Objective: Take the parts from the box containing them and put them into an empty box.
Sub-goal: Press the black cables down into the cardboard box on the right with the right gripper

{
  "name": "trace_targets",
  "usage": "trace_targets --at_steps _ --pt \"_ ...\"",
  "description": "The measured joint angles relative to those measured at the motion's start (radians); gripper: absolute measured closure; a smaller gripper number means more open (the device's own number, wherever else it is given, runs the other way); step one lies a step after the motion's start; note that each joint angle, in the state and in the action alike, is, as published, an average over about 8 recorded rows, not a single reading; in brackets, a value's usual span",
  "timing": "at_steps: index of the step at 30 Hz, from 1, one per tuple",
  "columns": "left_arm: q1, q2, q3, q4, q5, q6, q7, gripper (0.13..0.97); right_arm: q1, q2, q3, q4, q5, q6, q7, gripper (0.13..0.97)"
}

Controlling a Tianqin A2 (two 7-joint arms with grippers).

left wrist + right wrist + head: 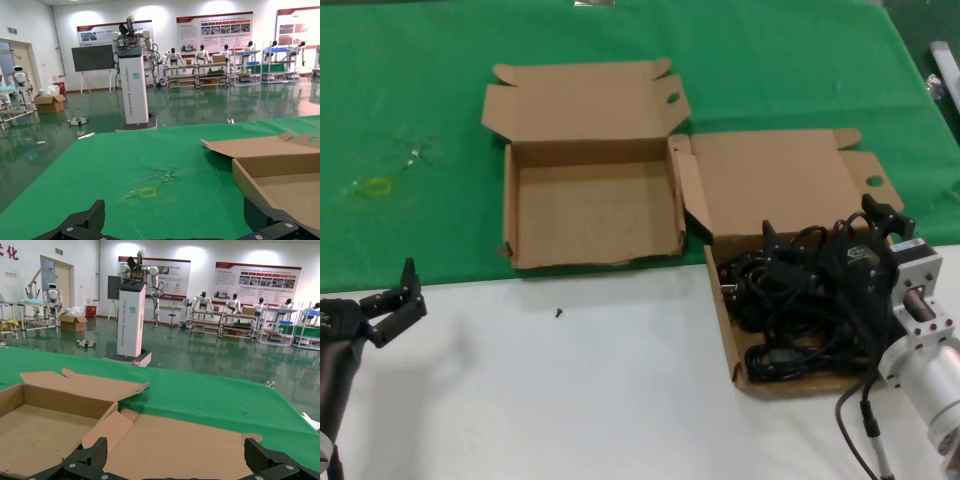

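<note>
The box containing the parts (729,330) lies open at the right, filled with a tangle of black cables and plugs (790,310). Its lid (775,180) is folded back, and the right wrist view shows that lid (185,445) but not the parts. My right gripper (828,228) hovers open just above the cables, holding nothing. The empty box (590,205) sits open to the left of it, also seen in the wrist views (280,185) (35,425). My left gripper (395,300) waits open over the white table at the near left, and its fingers (95,216) frame bare green cloth.
Green cloth (420,100) covers the far half of the table and white tabletop (570,390) the near half. A small black speck (558,312) lies on the white part. A yellow mark (378,186) sits on the cloth at far left.
</note>
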Motion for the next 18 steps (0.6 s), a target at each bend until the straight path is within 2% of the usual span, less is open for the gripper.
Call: trace_targets --at_steps 12,18 --pt "0.000 0.000 0.000 0.000 0.000 0.000 0.000 0.141 0.000 0.000 0.000 0.000 0.000 0.000 0.000 0.129" --pt "0.000 0.000 0.000 0.000 0.000 0.000 0.000 0.196 0.000 0.002 -0.002 0.000 0.001 0.002 0.001 0.129"
